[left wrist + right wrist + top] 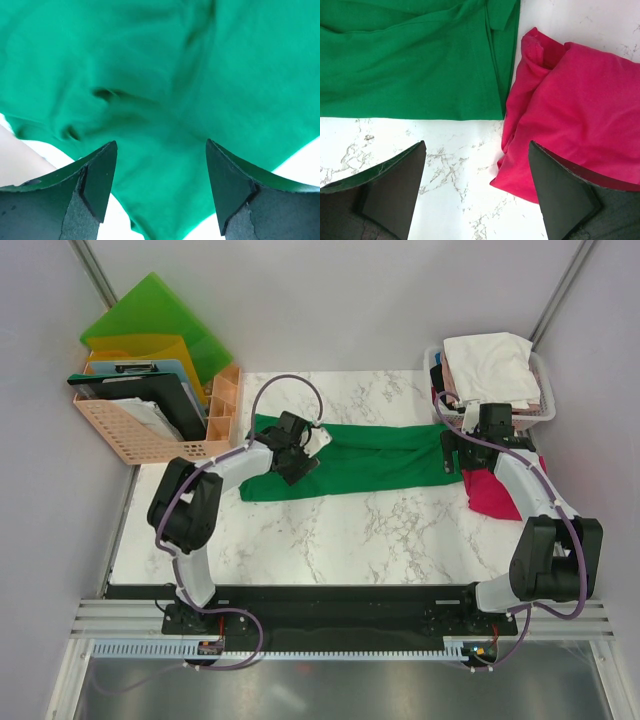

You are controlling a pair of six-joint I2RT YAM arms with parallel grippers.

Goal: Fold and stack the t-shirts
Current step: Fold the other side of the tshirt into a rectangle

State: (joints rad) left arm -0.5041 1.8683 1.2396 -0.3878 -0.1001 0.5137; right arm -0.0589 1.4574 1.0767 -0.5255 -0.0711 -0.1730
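Green t-shirt (370, 462) lies as a long flat band across mid bench (330, 530). Magenta t-shirt (488, 498) is crumpled just beside its right end. Both soft, limp, light: pinch hem corners. Left jaws released over green's left end. Right jaws released over the green-magenta gap, holding nothing.

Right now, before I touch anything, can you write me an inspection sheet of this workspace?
Surface: white marbled table.
Job's things: green t-shirt laid as a long band across the middle; magenta-red t-shirt bunched beside its right end; white cloth heaped in a basket, far right corner.
Clutter: orange file rack with folders, far left.
Grippers: left gripper open, over the green cloth; right gripper open, over bare table near both shirts; neither holds anything.
Cables: purple cable looped along each arm.
Surroundings: plain grey walls.
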